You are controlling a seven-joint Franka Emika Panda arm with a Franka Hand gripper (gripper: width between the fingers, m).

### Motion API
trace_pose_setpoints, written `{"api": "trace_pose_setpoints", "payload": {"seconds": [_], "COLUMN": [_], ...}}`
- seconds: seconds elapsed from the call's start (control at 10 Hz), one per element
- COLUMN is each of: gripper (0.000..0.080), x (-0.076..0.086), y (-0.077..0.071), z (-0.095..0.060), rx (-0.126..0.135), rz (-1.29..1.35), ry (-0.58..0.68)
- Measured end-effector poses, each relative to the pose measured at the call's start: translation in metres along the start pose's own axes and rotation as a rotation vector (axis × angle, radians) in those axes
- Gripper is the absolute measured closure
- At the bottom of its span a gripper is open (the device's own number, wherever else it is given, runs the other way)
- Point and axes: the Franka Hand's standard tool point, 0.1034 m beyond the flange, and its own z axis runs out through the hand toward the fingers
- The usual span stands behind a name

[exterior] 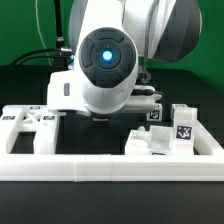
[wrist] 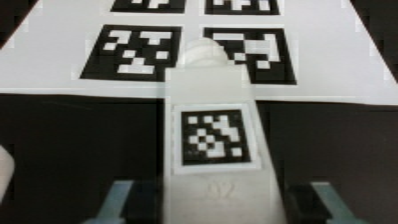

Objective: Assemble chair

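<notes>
Black tabletop (exterior: pixel 95 142), exterior view: white X-braced flat plastic panel (exterior: pixel 30 120) parked at that view's left, clear of the work. Wrist view: gripper (wrist: pixel 217 203) with fingers (wrist: pixel 118 200) astride white square tagged plastic leg (wrist: pixel 214 130), likely for a centred pinch, leg pointing at marker board (wrist: pixel 45 70). Leg clamped, not merely flanked.

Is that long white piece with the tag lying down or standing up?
Lying down: the wrist view shows the white leg stretched flat along the dark table, tag face up.
</notes>
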Motion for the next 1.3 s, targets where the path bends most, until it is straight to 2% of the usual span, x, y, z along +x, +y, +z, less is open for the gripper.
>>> {"api": "trace_pose_setpoints", "payload": {"seconds": [0.2, 0.3, 0.5, 0.6, 0.9, 1.0, 1.2, 1.3], "gripper": [0.0514, 0.0514, 0.0514, 0.0514, 0.0512, 0.0512, 0.0512, 0.0512], "x": [-0.001, -0.008, -0.036, -0.042, -0.036, -0.029, -0.036, -0.036], "y": [-0.002, -0.004, -0.012, -0.012, -0.011, -0.012, -0.017, -0.019], "z": [-0.007, -0.015, -0.053, -0.062, -0.064, -0.071, -0.096, -0.116], "rx": [0.000, 0.003, 0.014, 0.000, -0.002, -0.001, 0.008, 0.000], "rz": [-0.004, -0.005, 0.017, 0.017, 0.017, 0.013, 0.002, -0.008], "ry": [0.009, -0.001, -0.002, 0.013, 0.056, 0.133, 0.246, 0.333]}}
